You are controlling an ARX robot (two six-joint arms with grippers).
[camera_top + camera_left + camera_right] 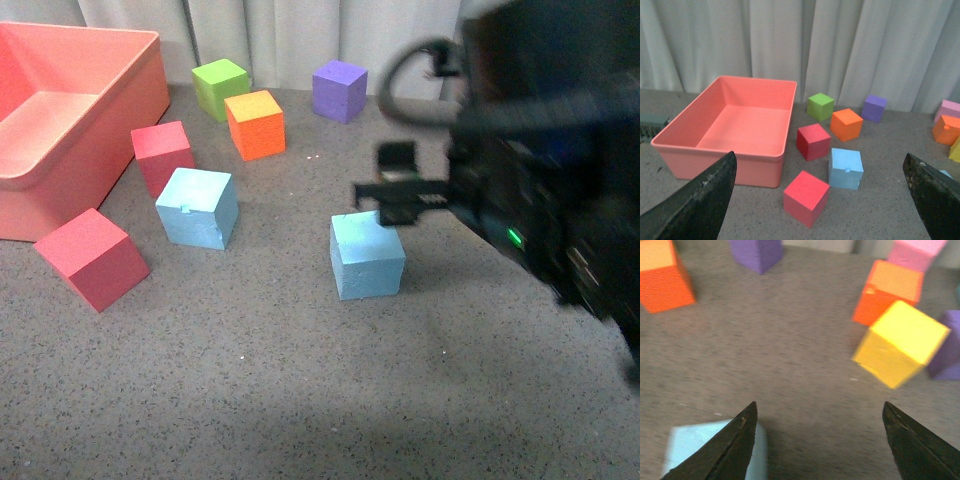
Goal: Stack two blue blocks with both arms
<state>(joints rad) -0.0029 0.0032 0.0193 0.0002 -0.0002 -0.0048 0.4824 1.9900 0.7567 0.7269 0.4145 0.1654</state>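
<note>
Two sky-blue blocks lie apart on the grey table. The notched one (pixel 198 207) is left of centre and also shows in the left wrist view (pixel 845 168). The other (pixel 367 255) is at the centre. My right gripper (pixel 400 188) is open and empty, hovering just behind and above the centre block. In the right wrist view the gripper (pixel 819 403) is open and that block's corner (pixel 695 447) shows beside one finger (pixel 737 445). My left gripper (pixel 819 156) is open and empty, well short of the notched block. The left arm is out of the front view.
A coral bin (pixel 130 100) stands at the far left. Two red cubes (pixel 92 258) (pixel 163 155), a green cube (pixel 221 86), an orange cube (pixel 256 123) and a purple cube (pixel 339 90) lie around the blocks. A yellow cube (pixel 900 342) and another orange cube (pixel 888 290) lie beyond the right gripper.
</note>
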